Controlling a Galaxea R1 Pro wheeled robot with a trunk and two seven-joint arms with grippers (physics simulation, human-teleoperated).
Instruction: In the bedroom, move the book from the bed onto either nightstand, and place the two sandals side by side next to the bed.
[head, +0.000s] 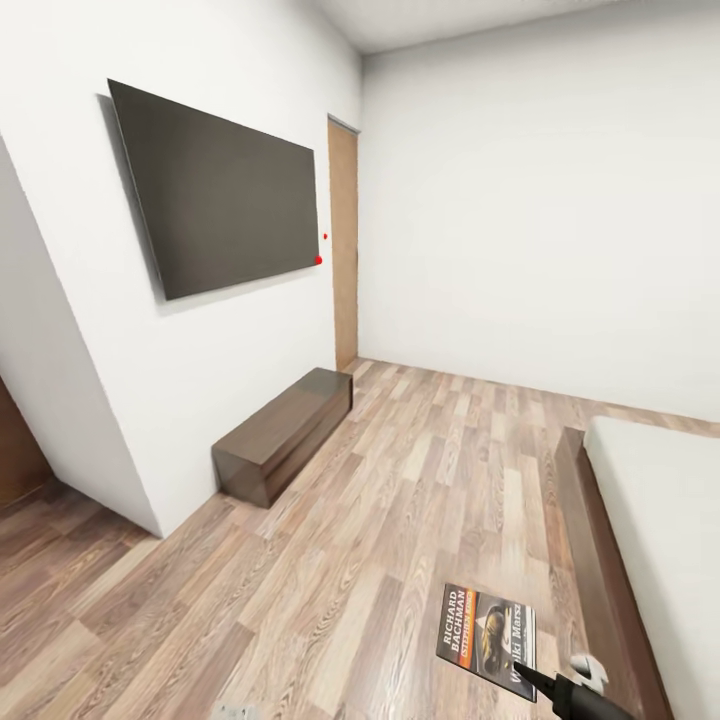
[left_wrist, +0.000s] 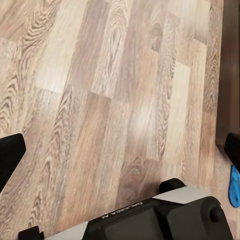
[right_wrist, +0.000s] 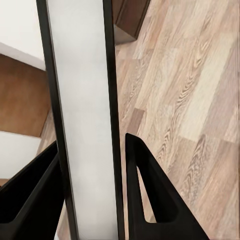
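Between the two black fingers of the right tool (right_wrist: 92, 195), closed tight on it, the book (head: 487, 640) is held edge-on above the wood floor (head: 380, 520), cover facing up in the head view. Just beside it lies the bed (head: 650, 500). The left tool (left_wrist: 120, 165) hangs with its fingers spread wide and empty over the planks, a blue sandal (left_wrist: 234, 186) near one fingertip. Farther off stand a long dark dresser (head: 285, 432), a wall screen (head: 225, 190) and a tan door (head: 344, 245).
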